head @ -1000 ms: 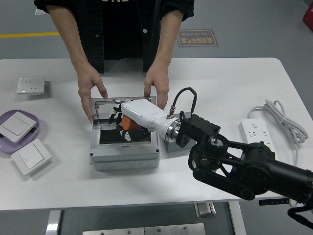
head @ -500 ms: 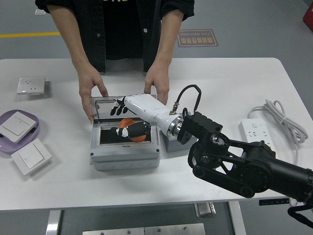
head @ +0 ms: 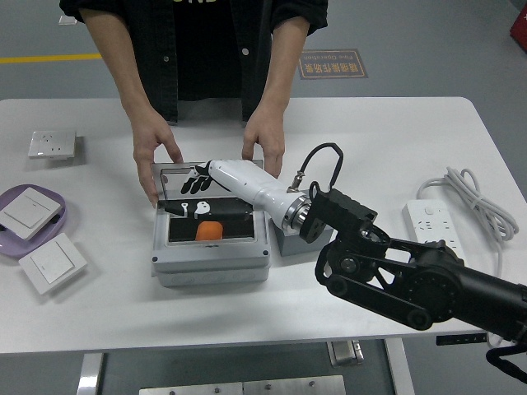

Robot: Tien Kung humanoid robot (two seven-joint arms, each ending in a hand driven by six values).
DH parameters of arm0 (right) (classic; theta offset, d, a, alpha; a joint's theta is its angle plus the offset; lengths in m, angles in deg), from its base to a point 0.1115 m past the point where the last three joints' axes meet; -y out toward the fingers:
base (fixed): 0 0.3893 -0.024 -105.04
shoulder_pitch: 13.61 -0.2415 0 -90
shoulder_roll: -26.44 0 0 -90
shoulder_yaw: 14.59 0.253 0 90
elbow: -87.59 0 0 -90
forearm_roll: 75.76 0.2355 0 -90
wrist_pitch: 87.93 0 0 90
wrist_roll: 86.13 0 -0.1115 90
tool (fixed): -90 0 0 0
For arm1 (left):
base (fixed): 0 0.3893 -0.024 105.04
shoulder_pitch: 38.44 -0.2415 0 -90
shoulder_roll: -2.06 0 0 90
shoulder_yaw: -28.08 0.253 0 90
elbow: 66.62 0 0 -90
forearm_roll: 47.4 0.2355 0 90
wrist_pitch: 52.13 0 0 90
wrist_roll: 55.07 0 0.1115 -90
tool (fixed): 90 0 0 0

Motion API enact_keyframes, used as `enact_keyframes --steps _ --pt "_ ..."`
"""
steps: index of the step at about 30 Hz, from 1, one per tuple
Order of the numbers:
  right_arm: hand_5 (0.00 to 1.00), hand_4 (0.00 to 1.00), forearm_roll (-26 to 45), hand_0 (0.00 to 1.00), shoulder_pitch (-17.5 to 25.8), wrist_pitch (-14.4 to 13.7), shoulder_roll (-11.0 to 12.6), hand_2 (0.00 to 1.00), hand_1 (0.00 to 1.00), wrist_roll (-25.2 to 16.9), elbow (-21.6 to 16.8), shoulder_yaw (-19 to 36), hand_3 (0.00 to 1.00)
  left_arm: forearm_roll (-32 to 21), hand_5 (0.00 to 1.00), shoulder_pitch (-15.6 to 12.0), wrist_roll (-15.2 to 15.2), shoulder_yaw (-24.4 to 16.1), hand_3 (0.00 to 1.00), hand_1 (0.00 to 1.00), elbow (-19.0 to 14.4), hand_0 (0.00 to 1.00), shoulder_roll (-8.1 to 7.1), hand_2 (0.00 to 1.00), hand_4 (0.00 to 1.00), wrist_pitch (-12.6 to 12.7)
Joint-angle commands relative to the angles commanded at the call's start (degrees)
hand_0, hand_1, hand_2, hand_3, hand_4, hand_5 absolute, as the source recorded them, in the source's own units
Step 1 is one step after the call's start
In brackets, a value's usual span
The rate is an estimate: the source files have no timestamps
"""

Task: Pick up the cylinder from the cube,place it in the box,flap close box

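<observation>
Cylinder (head: 209,231), orange, sits inside the open grey box (head: 211,262) mid-frame. Robot's right hand (head: 200,191) hangs w/ fingers spread just above it, gripping nothing. Person's hands (head: 154,146) at top hold the raised lid (head: 183,177). Grey cube (head: 298,245) right beside the box.

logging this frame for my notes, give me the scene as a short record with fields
cylinder: orange cylinder lying inside the box, not held
box: grey box open, clear lid raised at the back
right hand: right hand over the box interior, fingers spread, holding nothing
left hand: out of view
person: two hands at the far side, holding the lid's corners
cube: grey cube right of the box, mostly hidden behind the right arm
stage: cylinder placed, lid not yet closed
</observation>
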Motion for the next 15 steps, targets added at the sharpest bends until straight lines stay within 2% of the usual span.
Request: enact_keyframes --steps 9,11,15 --pt "0.998 0.998 7.86 0.789 -1.48 -0.49 1.99 0.678 0.68 -0.34 -5.52 3.0 0.656 1.21 0.21 -0.08 -0.1 -1.09 0.708 0.692 -0.2 0.69 -0.15 0.673 0.695 -0.09" --pt "0.998 0.998 9.23 0.789 -2.42 -0.27 2.3 0.678 0.68 -0.32 -5.42 3.52 0.656 1.2 0.21 -0.02 -0.11 -1.07 0.708 0.692 -0.19 0.69 -0.21 0.673 0.695 -0.12" --pt "0.998 0.998 13.03 0.786 -4.69 0.44 2.43 0.682 0.68 -0.83 -2.05 3.69 0.655 1.0 0.206 0.1 -0.1 -0.84 0.708 0.692 -0.12 0.69 -0.44 0.672 0.691 -0.16"
